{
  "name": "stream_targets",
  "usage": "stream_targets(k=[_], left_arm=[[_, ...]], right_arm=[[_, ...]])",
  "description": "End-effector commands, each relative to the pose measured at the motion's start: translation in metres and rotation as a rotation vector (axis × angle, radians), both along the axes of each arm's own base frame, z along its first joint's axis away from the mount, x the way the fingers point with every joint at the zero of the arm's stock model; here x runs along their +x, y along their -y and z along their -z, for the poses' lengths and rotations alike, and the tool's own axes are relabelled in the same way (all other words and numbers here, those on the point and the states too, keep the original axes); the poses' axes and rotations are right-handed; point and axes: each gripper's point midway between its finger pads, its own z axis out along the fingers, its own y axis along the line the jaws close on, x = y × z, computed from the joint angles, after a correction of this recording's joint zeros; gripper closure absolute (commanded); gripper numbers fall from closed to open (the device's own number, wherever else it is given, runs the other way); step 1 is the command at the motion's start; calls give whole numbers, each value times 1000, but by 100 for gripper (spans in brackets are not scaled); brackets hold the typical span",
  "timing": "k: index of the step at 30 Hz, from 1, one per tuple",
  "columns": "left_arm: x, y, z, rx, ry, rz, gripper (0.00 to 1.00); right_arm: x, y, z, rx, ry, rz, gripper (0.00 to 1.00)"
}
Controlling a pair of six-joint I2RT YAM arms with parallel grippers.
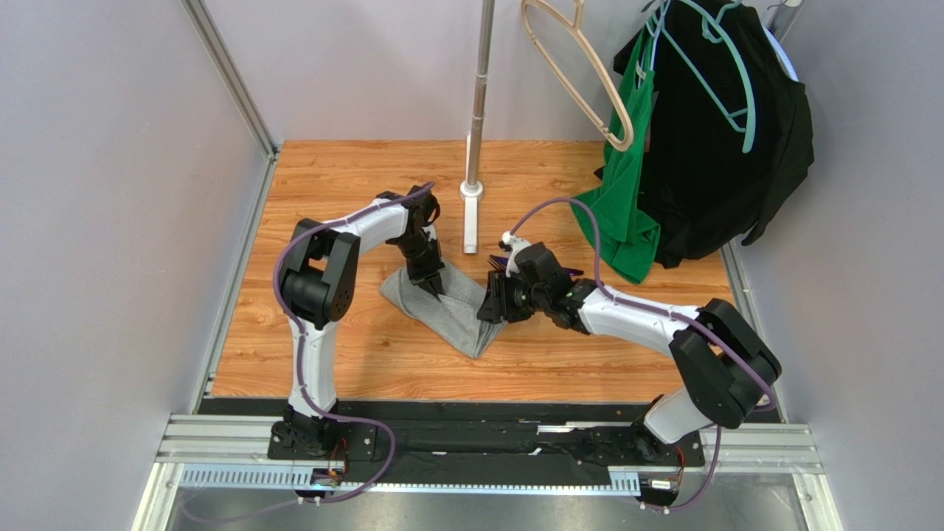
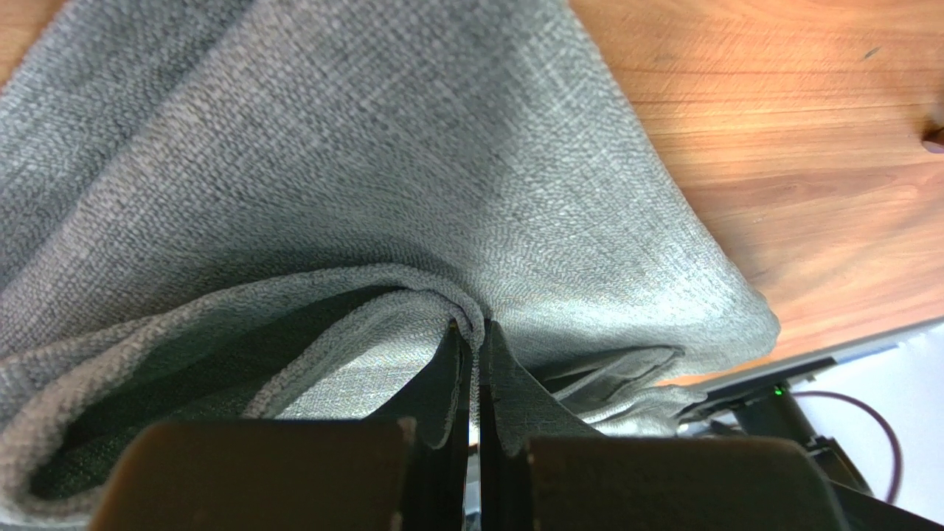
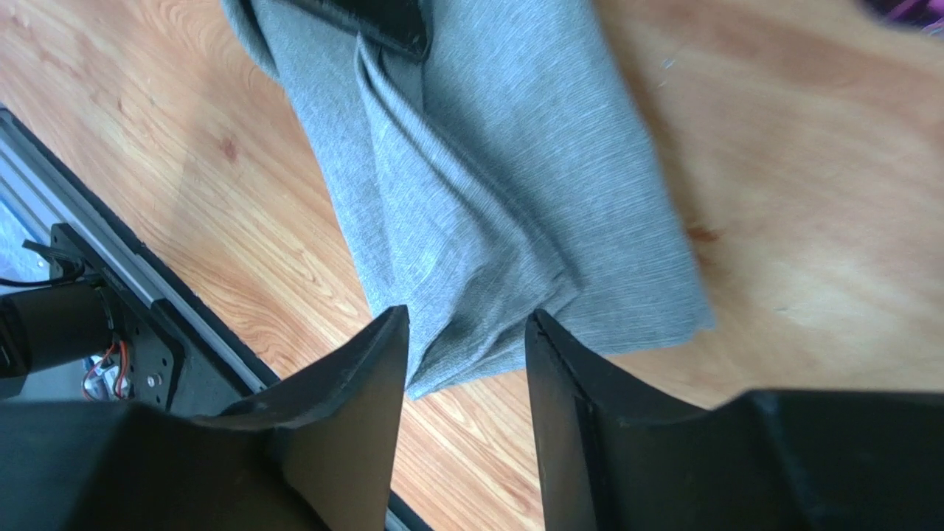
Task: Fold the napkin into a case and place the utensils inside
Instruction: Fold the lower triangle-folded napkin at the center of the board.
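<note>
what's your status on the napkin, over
Left gripper shut on a fold of the napkin. Right gripper open at its other end. Napkin bunched, not yet a case. Utensils in view behind the right gripper; pole stands just beyond.

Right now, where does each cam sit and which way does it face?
Top external: above and behind the bases, looking down on the table; both arms, left tool and right tool show.
Left wrist: on left arm, facing along its shut fingers into the napkin fold.
Right wrist: on right arm, facing down past its open fingers at the napkin's end.
All three share the napkin.
</note>
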Motion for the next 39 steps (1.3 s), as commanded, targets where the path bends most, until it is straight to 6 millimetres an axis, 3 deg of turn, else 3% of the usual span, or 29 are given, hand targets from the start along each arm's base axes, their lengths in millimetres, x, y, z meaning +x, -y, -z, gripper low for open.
stream_targets(k=[1,4,6,9,21,30,39], left_arm=[[16,-12,7,108,103,45,100],[11,-14,5,135,96,88,100],[9,-15,5,147,96,116,100],[2,-16,4,144,86,146,100],[-16,-6,-4,74,38,249,100],[-33,1,-29,59,39,291,100],[-49,9,-34,31,17,315,100]], right_arm=[[39,-9,-35,15,69,-62,53],[52,-17,-31,27,27,-83,59],[51,-24,-27,51,-1,-104,73],[49,-30,-14,67,-44,-113,85],[52,-29,44,-2,-143,-78,93],[45,-25,54,-13,-169,-64,96],[42,-23,60,-44,-158,-65,97]])
